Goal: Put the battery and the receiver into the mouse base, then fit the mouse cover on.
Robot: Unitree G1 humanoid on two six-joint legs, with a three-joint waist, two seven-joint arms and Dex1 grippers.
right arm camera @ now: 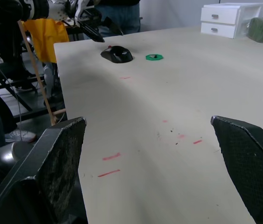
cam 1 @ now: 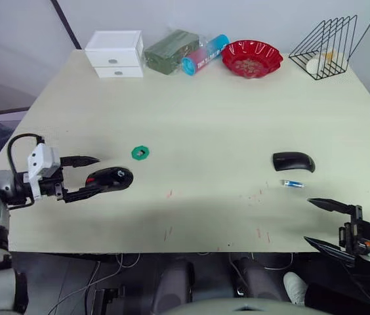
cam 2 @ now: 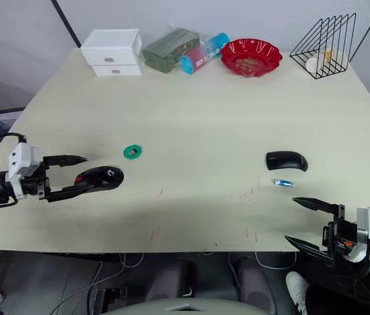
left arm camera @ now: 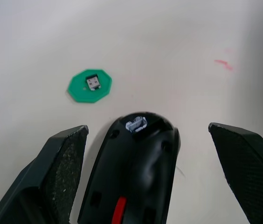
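Left hand: fingers spread wide, nothing pinched. The mouse base is seen lying between the two fingertips, open side up, red and white parts showing. In the left wrist view the base sits in the gap with its long axis running along the fingers, clear tabletop visible on both sides; contact with the lower finger cannot be ruled out from the head view.

Outward from that hand, at about 1 o'clock from the base and just beside it, a green disc is noted, carrying a small metal-faced part — probably the receiver, though it is too small to be sure.

Right hand: fingers likewise spread, empty, held at the near edge of the tabletop. The battery lies at roughly 11 o'clock from this hand, near it, long axis across the tabletop, 9 to 3 o'clock. The mouse cover lies just beyond the battery at 12 o'clock of it, close but apart, long axis also 9 to 3.

Judgement: battery and cover are nearer the right hand, base and disc nearer the left; the two groups are well apart. No part is yet seated in the base. The coming grasp on the base is judged to need a move forward and down to it, then a closing of the fingers across its short axis.

Far edge, not involved: white drawer box, red bowl, wire rack.
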